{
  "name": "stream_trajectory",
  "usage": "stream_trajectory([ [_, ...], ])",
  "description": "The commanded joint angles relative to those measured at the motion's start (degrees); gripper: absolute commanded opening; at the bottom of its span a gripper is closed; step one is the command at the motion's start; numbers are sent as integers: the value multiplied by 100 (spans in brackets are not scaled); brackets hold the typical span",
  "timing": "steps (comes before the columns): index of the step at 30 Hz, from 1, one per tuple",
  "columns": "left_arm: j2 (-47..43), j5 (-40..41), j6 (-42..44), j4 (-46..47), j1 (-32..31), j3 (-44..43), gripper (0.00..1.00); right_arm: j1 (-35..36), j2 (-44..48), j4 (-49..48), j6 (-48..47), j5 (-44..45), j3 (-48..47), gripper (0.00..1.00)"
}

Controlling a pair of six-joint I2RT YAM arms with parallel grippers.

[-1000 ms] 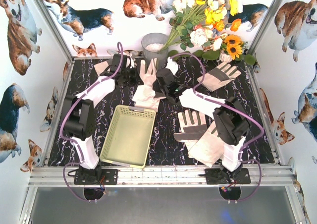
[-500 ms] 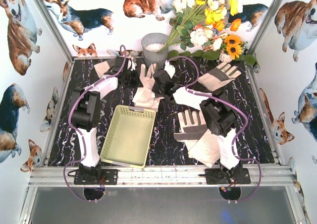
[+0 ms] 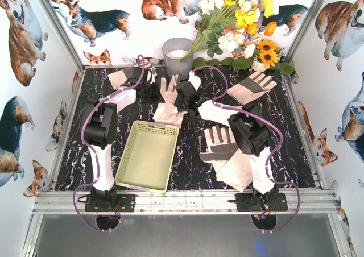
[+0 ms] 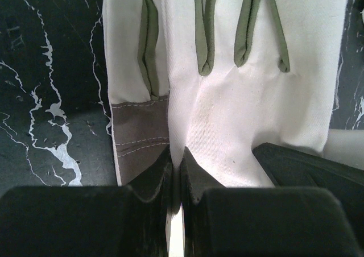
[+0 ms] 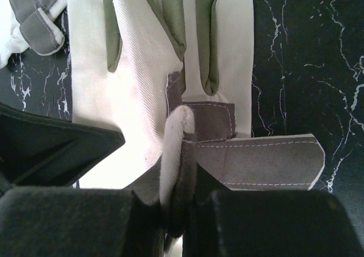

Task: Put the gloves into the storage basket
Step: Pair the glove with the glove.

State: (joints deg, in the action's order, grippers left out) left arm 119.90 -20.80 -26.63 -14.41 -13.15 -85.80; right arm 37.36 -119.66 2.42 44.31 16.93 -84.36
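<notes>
Nearest the arm bases, the storage basket [image 3: 147,154] sits left of centre on the counter [image 3: 190,160], with two overlapped gloves [image 3: 227,152] to its right. Just beyond the basket's far rim lies the middle glove [image 3: 166,100]; the left claw [image 4: 176,160] is closed tight on a sliver of its edge, and the right claw [image 5: 181,154] is pinched narrow on a raised fold of it. Farthest back are the far-right glove [image 3: 253,86], the far-left glove [image 3: 120,75] and a grey bucket [image 3: 177,52].

The gloves [image 3: 253,86] are cream-white with grey patches and olive-green finger sides, the basket [image 3: 148,154] pale yellow-green, the counter [image 3: 190,157] black with white veins, the bucket [image 3: 177,55] grey, the flowers [image 3: 244,12] yellow, white and orange.
</notes>
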Motion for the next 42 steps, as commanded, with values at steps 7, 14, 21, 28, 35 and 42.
stream_trajectory([
  [7,39,268,-237,152,154,266,0,-54,-152,-86,33,116,115,0],
  [14,86,305,-195,-31,146,285,0,-54,-155,-92,19,82,228,0],
  [21,161,339,-70,-220,155,196,5,-54,-202,-92,-32,24,305,0],
  [28,77,457,25,-294,155,135,20,-54,-225,-56,-90,-18,363,0],
  [35,136,414,34,-266,155,103,19,-46,-323,-162,-126,-185,277,0],
  [42,31,585,123,-280,163,138,0,-28,-322,-443,-257,-340,327,0],
])
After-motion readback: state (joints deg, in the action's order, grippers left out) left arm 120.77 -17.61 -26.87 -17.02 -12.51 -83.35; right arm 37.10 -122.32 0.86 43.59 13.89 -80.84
